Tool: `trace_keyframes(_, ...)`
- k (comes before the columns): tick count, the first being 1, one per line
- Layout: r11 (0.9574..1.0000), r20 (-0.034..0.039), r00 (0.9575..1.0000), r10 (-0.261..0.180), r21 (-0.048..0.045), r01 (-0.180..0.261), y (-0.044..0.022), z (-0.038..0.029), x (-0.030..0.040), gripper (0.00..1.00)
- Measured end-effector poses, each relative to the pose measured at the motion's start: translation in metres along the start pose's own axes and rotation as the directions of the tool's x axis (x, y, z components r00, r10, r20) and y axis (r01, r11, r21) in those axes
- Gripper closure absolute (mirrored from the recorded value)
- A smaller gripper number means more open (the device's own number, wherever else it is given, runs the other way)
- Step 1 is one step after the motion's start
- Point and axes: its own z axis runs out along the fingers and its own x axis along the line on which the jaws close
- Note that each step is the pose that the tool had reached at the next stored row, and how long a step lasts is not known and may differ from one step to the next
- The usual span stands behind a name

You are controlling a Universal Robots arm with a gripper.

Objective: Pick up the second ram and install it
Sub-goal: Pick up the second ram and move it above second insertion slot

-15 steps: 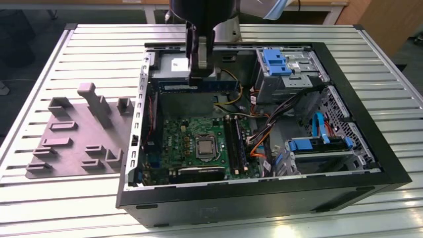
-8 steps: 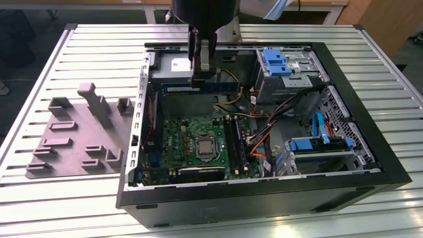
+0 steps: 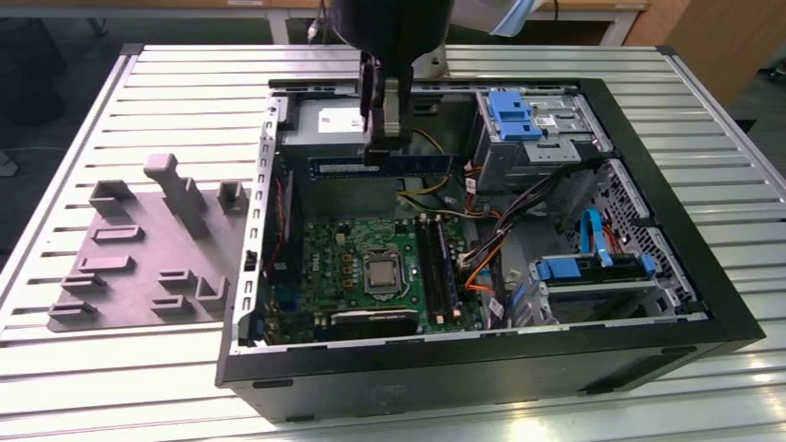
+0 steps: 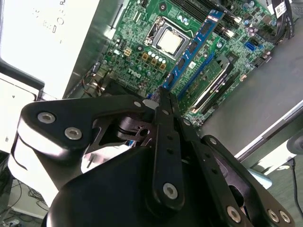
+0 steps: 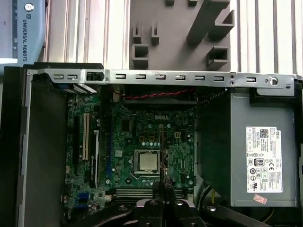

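Gripper [image 3: 383, 149] closed on second ram [image 3: 424, 165] near mid-length, above power supply [image 3: 326, 122] end of case [image 3: 491, 359] — likely light, stiff, fragile; pinch flat faces, avoid contacts.

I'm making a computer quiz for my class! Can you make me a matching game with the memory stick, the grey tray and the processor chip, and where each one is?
Things:
1. second ram
2. grey tray
3. processor

Places:
A. in its socket on the green motherboard
B. on the slatted table, beside the computer case, on the exterior view's left
C. clamped in the gripper, over the open case

Pairs: 1-C, 2-B, 3-A
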Motion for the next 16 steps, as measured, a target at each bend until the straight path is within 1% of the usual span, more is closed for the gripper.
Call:
trace_keyframes(4, 1.0, -0.0001, 1.0, 0.0, 0.0004, 0.0, -0.003, 0.0014, 0.0, 0.89)
trace_keyframes(9, 1.0, 0.0, 1.0, 0.0, 0.0022, 0.0, -0.0045, 0.0041, 0.0001, 0.89)
trace_keyframes(16, 1.0, -0.0001, 1.0, 0.0, 0.0066, 0.0, -0.0053, 0.0116, 0.0003, 0.89)
